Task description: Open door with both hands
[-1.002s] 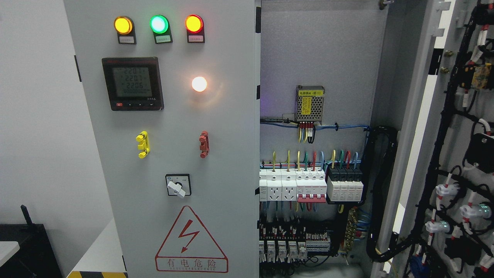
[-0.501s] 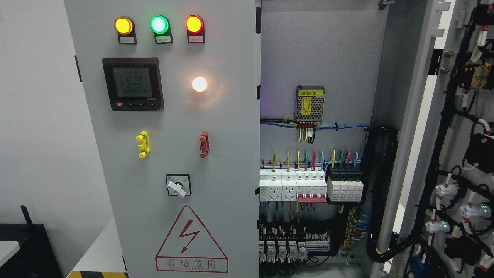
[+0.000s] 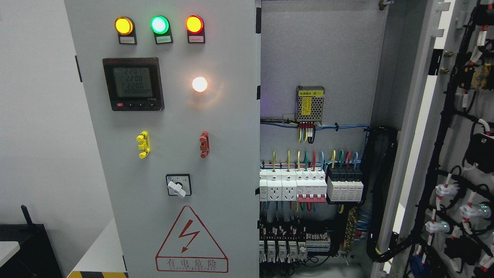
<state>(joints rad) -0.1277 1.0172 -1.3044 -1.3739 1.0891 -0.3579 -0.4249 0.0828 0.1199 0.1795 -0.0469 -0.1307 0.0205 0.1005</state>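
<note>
Far left, there is plain wall and a dark box (image 3: 23, 247) low in the corner, nothing to work with there. Moving in, the left door (image 3: 173, 154) of the cabinet sits flat and closed, facing the camera. Three lamps glow across its top: amber (image 3: 123, 25), green (image 3: 159, 24), red (image 3: 194, 24). Below them are the meter (image 3: 133, 83) and a lit white lamp (image 3: 199, 84), then a yellow handle (image 3: 143, 144) and a red handle (image 3: 203, 144), with the rotary switch (image 3: 178, 185) above the warning triangle (image 3: 191, 241).

Past that door's right edge, the cabinet interior (image 3: 320, 58) lies exposed: a small power supply (image 3: 310, 104), a breaker row (image 3: 310, 185) and wire bundles. Far right, the right door (image 3: 459, 154) is swung wide open with its wired back showing.

Neither robot hand is in the picture, so I can't tell whether the fingers are open or curled.

My read is that half the job looks done and the left door is what remains. The free edge beside the interior seems the best purchase. Hook fingers there, or take the red handle, which sits closest to that edge. Pull outward on an arc about the left-side hinges, keeping fingers away from the live breakers and the switch. The second hand should steady the panel as it swings.
</note>
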